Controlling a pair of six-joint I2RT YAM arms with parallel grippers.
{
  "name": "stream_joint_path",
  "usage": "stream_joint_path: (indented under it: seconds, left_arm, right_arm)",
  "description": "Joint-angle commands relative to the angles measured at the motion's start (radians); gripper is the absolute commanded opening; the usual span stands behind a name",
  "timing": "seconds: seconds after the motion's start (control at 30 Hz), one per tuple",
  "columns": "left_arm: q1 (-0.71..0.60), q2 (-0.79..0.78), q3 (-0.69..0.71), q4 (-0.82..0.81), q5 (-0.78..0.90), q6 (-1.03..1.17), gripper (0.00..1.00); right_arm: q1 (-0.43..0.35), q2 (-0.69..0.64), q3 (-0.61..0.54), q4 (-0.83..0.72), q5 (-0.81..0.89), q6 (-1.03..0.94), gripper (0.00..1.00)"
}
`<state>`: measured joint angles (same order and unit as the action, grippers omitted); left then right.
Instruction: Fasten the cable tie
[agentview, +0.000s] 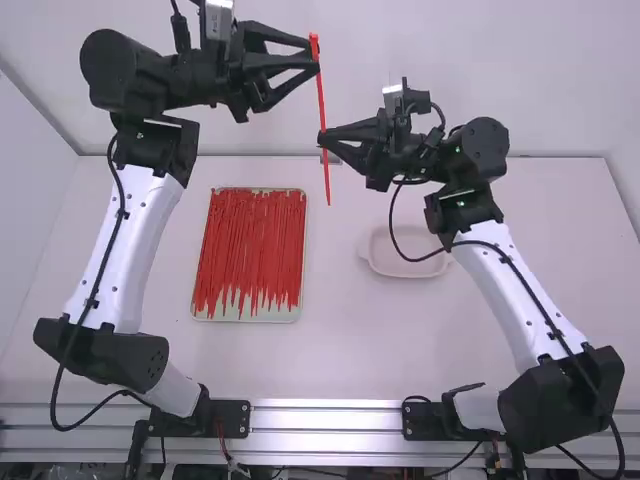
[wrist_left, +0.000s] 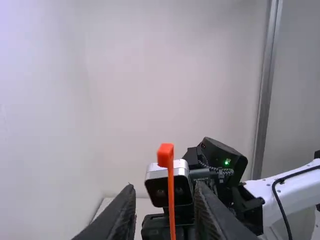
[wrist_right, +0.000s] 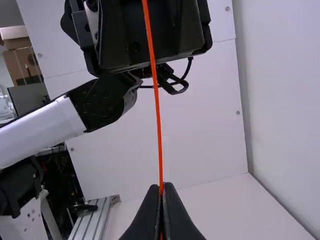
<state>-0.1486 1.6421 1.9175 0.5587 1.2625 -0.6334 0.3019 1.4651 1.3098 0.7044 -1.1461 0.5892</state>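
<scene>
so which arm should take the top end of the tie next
Left, probably: the left gripper sits open around the top end of the tie, while the right gripper is shut on it lower down.

cable tie (agentview: 322, 110): single red strap, thin, straight, not looped, tail not fed through the head. Held in the air well above the counter (agentview: 340, 330), near vertical with a slight lean. Square head (wrist_left: 165, 151) is at the top and the pointed tail tip (agentview: 328, 198) hangs free at the bottom. right end effector (wrist_right: 161, 192) is pinched tight on the strap below mid-length, so the short tail section dangles under it. Head end sits between the fingers of the left end effector (wrist_left: 164, 186), poking up above the tips. Left wrist view shows a gap on each side, no contact there.
</scene>
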Motion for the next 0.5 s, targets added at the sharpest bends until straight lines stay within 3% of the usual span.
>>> stream_joint_path:
  seconds: [0.0, 0.23, 0.47]
  left_arm:
    - [-0.009, 0.008, 0.019, 0.007, -0.02, -0.006, 0.28]
    - [-0.008, 0.009, 0.019, 0.007, -0.018, -0.006, 0.22]
    - [-0.009, 0.009, 0.019, 0.001, -0.018, -0.006, 0.22]
  right_arm:
    - [0.006, 0.001, -0.01, -0.011, -0.002, -0.014, 0.0]
    - [0.006, 0.001, -0.014, -0.008, 0.003, -0.014, 0.0]
    - [0.006, 0.001, -0.014, -0.005, 0.013, -0.017, 0.0]
